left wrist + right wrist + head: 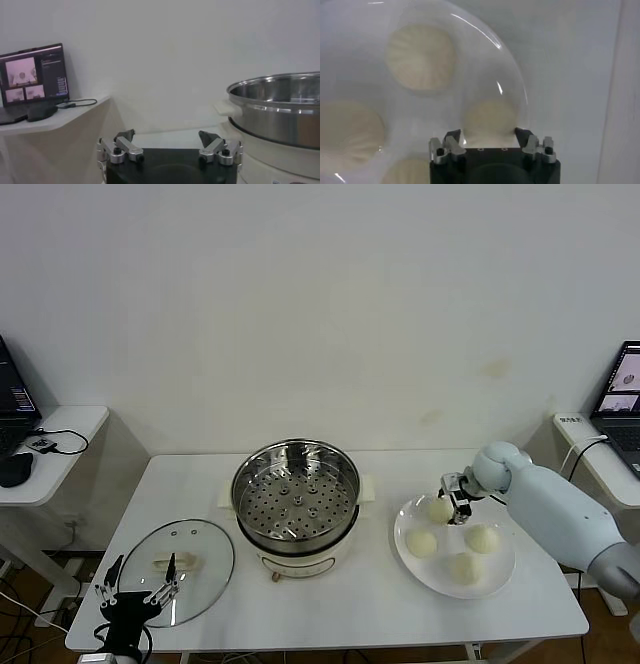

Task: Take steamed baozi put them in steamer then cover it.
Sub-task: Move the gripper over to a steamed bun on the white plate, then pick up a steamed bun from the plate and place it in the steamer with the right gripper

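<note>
Looking down from the head camera, I see my right end effector (455,502) lowered over the far-left bun (441,509) on the white plate (497,575) at the right side of the desk (340,604). In the right wrist view its fingers (454,136) sit on either side of that bun (490,116), touching or almost touching its edges; I cannot tell whether they are pinching it yet. All four buns lie on the plate, three of them apart from the end effector. The steamer (296,502) stands at the middle of the desk with its holed tray bare. The glass lid (176,571) lies flat at the near left, beside the steamer. My left end effector (133,584) hangs over the near edge of the lid, fingers spread wide (125,136), holding nothing
</note>
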Motion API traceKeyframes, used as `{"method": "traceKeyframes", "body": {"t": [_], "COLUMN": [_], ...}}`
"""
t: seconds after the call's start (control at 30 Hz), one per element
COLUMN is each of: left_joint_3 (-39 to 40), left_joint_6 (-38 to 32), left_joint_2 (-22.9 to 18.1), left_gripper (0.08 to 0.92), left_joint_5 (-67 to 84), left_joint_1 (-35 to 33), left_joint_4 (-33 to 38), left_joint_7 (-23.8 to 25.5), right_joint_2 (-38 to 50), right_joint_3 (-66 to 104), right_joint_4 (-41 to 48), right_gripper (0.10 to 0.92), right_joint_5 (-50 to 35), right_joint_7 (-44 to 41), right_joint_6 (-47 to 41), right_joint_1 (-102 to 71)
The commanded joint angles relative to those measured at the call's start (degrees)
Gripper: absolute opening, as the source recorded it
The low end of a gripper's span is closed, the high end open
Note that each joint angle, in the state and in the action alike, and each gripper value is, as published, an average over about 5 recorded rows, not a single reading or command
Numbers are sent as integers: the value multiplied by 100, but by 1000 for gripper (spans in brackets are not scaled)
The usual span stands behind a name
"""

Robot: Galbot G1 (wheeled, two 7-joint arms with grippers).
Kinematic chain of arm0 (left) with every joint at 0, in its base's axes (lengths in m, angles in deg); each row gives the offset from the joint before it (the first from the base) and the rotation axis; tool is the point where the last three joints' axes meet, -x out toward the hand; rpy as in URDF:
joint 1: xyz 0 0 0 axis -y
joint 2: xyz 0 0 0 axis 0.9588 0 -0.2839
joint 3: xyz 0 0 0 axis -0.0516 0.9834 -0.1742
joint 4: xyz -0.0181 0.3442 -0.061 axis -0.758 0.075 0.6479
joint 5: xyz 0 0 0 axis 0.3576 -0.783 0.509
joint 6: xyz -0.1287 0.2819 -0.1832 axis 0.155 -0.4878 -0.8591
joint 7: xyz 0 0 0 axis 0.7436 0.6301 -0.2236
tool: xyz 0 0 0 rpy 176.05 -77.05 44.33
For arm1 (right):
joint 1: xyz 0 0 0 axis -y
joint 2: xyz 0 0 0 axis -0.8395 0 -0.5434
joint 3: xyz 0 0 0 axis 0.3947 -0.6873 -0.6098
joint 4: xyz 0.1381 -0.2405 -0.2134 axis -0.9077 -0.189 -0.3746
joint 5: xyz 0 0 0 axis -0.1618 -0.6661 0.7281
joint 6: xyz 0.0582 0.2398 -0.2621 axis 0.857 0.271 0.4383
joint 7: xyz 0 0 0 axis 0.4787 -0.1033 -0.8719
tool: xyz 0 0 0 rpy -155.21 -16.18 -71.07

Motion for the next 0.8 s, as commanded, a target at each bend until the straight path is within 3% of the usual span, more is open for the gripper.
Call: {"method": "traceKeyframes", "body": {"t": [0.03, 0.27, 0.53, 0.8], "left_joint_3": [2, 21, 45, 84], "left_joint_6": [-4, -9, -5, -9], "left_joint_2": [3, -2, 60, 142], "left_gripper": [823, 823, 823, 823], "left_joint_5": [-3, -7, 34, 98], "left_joint_1": [-2, -9, 39, 86], "left_joint_4": [8, 34, -8, -28], "left_joint_7": [-2, 0, 11, 17], "right_joint_2": [18, 445, 1024, 594], "right_joint_3": [-83, -479, -1046, -1720], "right_joint_4": [-95, -707, -1455, -1569], "right_gripper": [589, 586, 594, 602], "right_joint_5": [-48, -441, -1457, -2344], "right_joint_7": [-32, -77, -118, -143], "right_joint_6": [-11, -74, -244, -345], "right_joint_1": [68, 514, 1719, 3001]}}
